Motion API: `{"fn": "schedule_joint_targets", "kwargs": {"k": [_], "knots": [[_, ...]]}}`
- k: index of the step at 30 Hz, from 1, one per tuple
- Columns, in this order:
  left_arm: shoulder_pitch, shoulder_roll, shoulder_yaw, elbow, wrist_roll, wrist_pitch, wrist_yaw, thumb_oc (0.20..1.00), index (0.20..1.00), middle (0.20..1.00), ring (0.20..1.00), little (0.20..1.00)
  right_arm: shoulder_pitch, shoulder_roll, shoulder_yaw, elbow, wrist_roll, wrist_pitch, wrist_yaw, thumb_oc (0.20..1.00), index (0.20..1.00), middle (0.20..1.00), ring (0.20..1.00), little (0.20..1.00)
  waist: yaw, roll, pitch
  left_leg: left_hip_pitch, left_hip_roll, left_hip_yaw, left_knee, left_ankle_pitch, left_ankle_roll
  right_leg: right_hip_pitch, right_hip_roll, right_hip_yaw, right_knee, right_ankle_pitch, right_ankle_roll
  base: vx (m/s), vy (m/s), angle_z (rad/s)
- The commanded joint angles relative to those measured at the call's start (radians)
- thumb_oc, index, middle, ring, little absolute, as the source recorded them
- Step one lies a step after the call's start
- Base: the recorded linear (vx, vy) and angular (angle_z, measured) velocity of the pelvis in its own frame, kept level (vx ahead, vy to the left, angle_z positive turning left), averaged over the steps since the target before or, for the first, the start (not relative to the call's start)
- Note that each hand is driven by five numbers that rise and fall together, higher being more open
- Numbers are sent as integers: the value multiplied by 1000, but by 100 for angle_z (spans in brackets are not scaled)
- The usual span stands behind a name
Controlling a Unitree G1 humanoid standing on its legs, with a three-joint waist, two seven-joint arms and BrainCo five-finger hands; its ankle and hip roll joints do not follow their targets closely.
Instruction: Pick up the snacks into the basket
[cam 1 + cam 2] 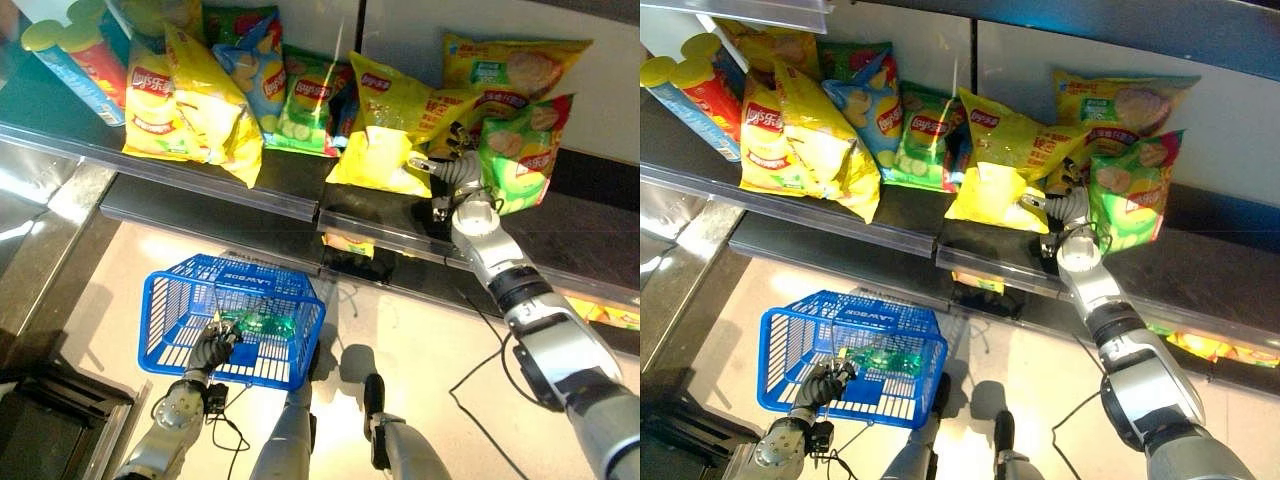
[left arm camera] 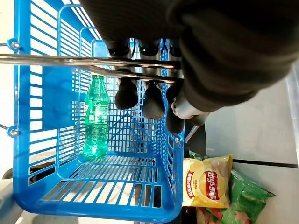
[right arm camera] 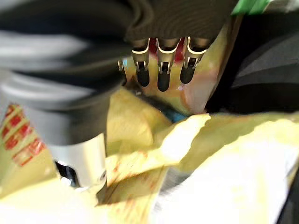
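Lying on the shelf (image 1: 300,195), the yellow chip bag (image 1: 385,135) has the open right hand at its edge; the blue basket (image 1: 165,300) is gripped by its wire handle (image 2: 70,60) in the curled left hand (image 1: 212,350).

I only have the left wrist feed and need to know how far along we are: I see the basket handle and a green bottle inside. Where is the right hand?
Observer: The right hand is up at the shelf, against a yellow chip bag.
Operator: Has it got the bag?
Observer: In its wrist view the fingers are spread open at the yellow bag, so it isn't gripped yet; the bag rests on the shelf.
Operator: What's beside that bag?
Observer: A green chip bag leans just beyond the hand.
Operator: Where's my basket relative to it?
Observer: The blue basket, held by the left hand, hangs below the shelf, toward the robot's left.
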Motion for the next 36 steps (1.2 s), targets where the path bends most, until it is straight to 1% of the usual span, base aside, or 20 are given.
{"fn": "schedule_joint_targets", "kwargs": {"k": [1,3,4,6,7,8,10,11,12,13,17,21,28,33,34,35,36], "knots": [[3,41,-11,-113,-13,-73,2,200,200,200,200,200,-75,-35,20,-14,41,-41,-23,1000,1000,1000,1000,1000,11,-19,-21,18,-48,32,107,-151,-9,44,-53,7,-146,65,90,40,-21,11],[-2,40,-15,-116,-16,-70,5,200,200,200,200,200,-91,-25,13,2,68,-42,-26,1000,1000,1000,1000,1000,13,-19,-21,18,-49,24,105,-151,-9,45,-53,5,-144,61,89,31,-16,11],[-7,39,-17,-113,-19,-68,9,200,200,200,200,200,-104,-3,4,25,108,-47,-28,1000,1000,1000,1000,1000,17,-18,-22,19,-50,21,104,-151,-9,46,-54,3,-141,59,89,17,-6,8],[-8,39,-18,-110,-17,-67,11,200,200,200,200,200,-109,8,3,33,122,-48,-24,1000,1000,1000,1000,1000,17,-18,-23,19,-51,20,102,-150,-9,45,-54,2,-140,59,89,11,-3,3],[-13,38,-21,-111,-16,-65,14,200,200,200,200,200,-118,33,15,42,140,-46,-16,1000,1000,1000,1000,1000,18,-19,-25,20,-51,19,100,-150,-9,45,-53,1,-137,58,88,0,0,0],[-13,38,-20,-111,-16,-65,14,200,200,200,200,200,-118,33,15,42,140,-46,-15,1000,1000,1000,1000,1000,18,-19,-25,21,-51,18,100,-149,-9,45,-53,1,-137,57,88,0,0,0],[-19,37,-24,-108,-14,-62,16,200,200,200,200,200,-124,69,34,52,156,-38,3,1000,1000,1000,1000,1000,20,-19,-25,21,-51,16,100,-149,-9,42,-52,2,-132,56,86,0,0,0],[-23,36,-26,-103,-15,-60,15,200,200,200,200,200,-139,98,62,70,162,-27,23,398,398,398,398,398,23,-20,-26,23,-50,16,100,-149,-9,40,-49,3,-127,53,83,0,0,0],[-23,36,-25,-103,-15,-60,15,200,200,200,200,200,-140,99,62,71,162,-27,23,200,200,200,200,200,22,-20,-26,23,-50,16,100,-149,-9,40,-49,3,-127,53,83,0,0,0],[-25,36,-25,-100,-20,-59,16,200,200,200,200,200,-157,131,75,88,189,-22,40,200,200,200,200,200,25,-21,-26,23,-49,15,101,-149,-10,41,-49,3,-126,53,82,-2,-9,-3],[-24,41,-24,-103,-23,-58,14,200,200,200,200,200,-177,151,90,101,184,-15,44,200,200,200,200,200,27,-21,-26,24,-49,13,99,-147,-11,42,-48,0,-128,54,82,-1,-3,-1],[-21,47,-26,-101,-28,-58,13,200,200,200,200,200,-196,157,112,108,161,-8,46,200,200,200,200,200,27,-24,-27,23,-48,12,98,-143,-13,40,-48,-3,-128,57,82,0,0,0],[-25,46,-26,-95,-25,-50,10,200,200,200,200,200,-180,147,113,91,153,-1,48,200,200,200,200,200,26,-28,-28,27,-50,7,99,-142,-13,47,-50,-1,-129,60,83,0,0,0],[-21,44,-19,-88,-15,-40,1,200,200,200,200,200,-110,114,105,-15,164,-3,60,200,200,200,200,200,20,-40,-34,37,-48,13,106,-150,-12,62,-53,-1,-136,66,85,0,0,0],[-20,44,-16,-82,-9,-37,0,200,200,200,200,200,-88,102,98,-48,181,-9,67,200,200,200,200,200,16,-45,-36,40,-47,15,107,-152,-12,65,-54,-1,-140,68,85,-19,37,1],[-17,42,-8,-69,1,-26,-7,200,200,200,200,200,-32,78,78,-132,238,-25,83,200,200,200,200,200,9,-56,-42,45,-44,20,108,-154,-12,75,-56,0,-149,74,88,0,0,0],[-17,42,-8,-69,1,-26,-7,200,200,200,200,200,-29,77,77,-134,238,-24,82,200,200,200,200,200,10,-55,-43,46,-44,20,108,-155,-12,76,-56,0,-150,75,88,0,0,0]]}}
